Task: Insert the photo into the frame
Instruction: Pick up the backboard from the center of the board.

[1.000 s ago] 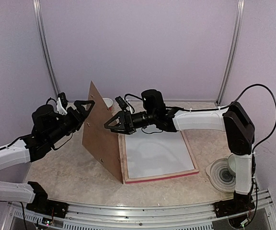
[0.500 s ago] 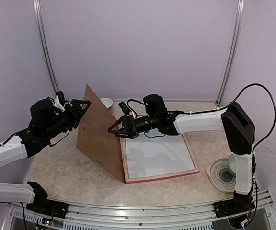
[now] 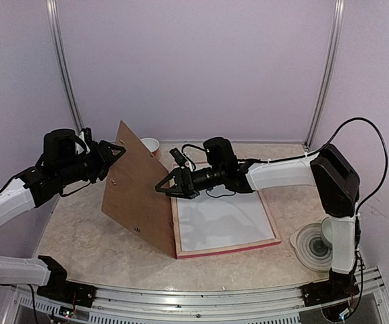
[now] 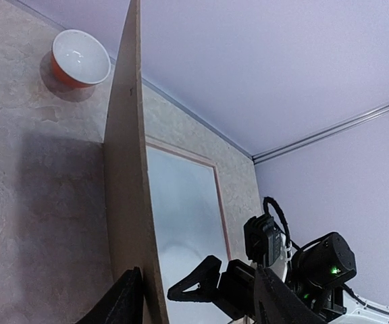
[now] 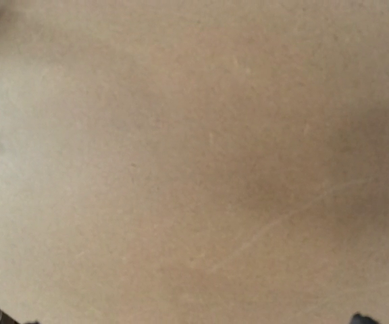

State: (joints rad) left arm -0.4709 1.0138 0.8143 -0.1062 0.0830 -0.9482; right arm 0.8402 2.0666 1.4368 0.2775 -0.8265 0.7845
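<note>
I see the thin pink rectangular frame [image 3: 228,248] lying flat R of centre, long axis running away from the bases, w/ a white panel [image 3: 221,219] inside. Red-sunset print isn't in any view, so can't say which way it lies from either hand. Plain brown backing board [image 3: 137,196] stands tilted along frame's L edge. L gripper [image 3: 115,162] straddles board's top corner, jaws apart, not clamped. R gripper [image 3: 167,182] gapes wide over frame, empty. I judge R arm nearer.
</note>
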